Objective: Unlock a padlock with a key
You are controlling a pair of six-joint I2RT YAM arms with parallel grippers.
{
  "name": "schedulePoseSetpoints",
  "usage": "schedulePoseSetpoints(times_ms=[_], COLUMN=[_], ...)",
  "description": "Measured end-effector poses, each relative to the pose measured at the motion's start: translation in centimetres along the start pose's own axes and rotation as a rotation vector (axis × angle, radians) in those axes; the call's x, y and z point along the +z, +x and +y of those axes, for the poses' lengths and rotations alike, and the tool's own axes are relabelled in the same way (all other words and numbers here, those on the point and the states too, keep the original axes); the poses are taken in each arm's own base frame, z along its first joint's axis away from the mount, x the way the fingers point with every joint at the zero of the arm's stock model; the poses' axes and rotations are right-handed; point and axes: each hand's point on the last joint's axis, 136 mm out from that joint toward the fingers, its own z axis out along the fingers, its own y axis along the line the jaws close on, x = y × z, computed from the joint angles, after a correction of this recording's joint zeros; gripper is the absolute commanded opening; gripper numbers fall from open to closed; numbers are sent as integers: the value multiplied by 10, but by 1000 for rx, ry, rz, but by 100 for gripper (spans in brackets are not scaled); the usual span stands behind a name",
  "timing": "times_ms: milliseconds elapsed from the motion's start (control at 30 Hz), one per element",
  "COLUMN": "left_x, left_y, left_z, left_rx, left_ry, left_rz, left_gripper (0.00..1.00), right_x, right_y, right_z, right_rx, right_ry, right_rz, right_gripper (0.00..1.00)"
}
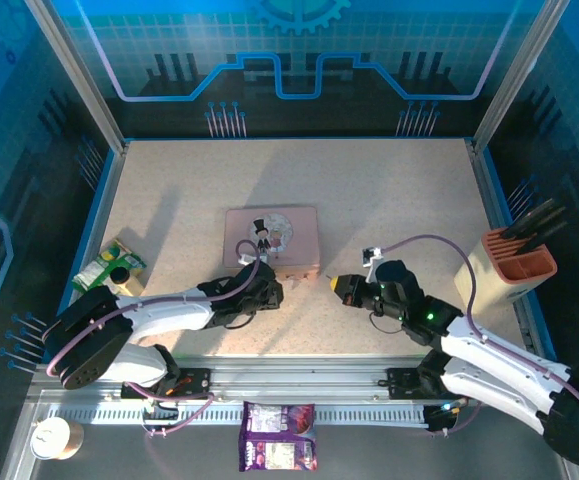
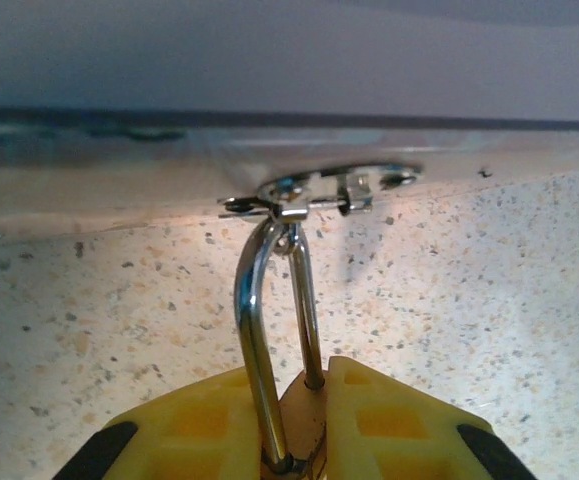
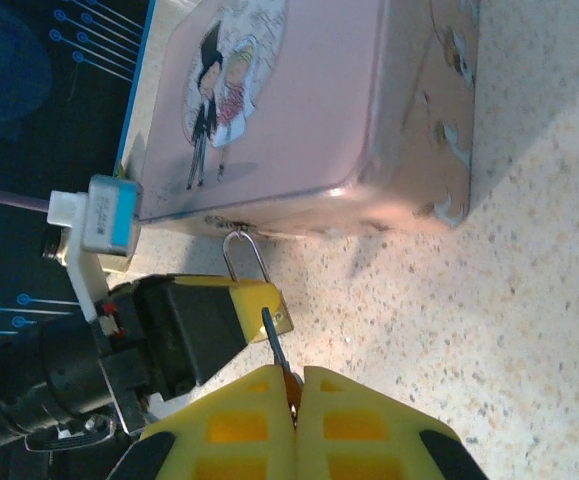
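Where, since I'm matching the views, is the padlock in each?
Top external: at the tin's near edge by the left fingers; too small to see.
Left wrist: padlock bottom centre, between the left fingers.
Right wrist: padlock left of centre, below the tin.
Shared landmark: the pink tin.

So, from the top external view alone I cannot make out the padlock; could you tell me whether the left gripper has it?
Observer: Yes, the left gripper pinches the padlock by its brass body between its yellow fingers.
Operator: Thank you; and does the right gripper hold the key?
Observer: Yes, the right gripper is shut on the key, whose tip is still short of the padlock.
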Motion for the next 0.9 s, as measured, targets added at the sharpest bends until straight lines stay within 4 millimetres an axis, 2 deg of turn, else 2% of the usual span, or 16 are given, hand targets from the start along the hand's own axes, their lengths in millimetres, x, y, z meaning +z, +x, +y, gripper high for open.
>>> schedulePoseSetpoints(times_ms=[100,167,333,500,633,900], left_x=[-1,-2,-5,-4,0,6], left_y=[0,0,-5,-12,-16,-22], left_z=[-5,-7,-22,-35,-41,-52], left_rx=[-31,-49,-88,-141,-182,-280], left_ry=[10,16,59,106,123,164], left_rz=[13,22,33,30,36,30], left_gripper=[0,0,0,0,0,0], right_x=[3,5,13,33,45,58], right_y=[18,23,18,26,30,39], right_z=[-17,-21,-10,-15,-7,-2], right_rx=[40,57,124,216,277,364], right_ry=[18,28,-37,-50,-104,-173], right_rz=[29,41,16,45,59,69], right_gripper=[0,0,0,0,0,0])
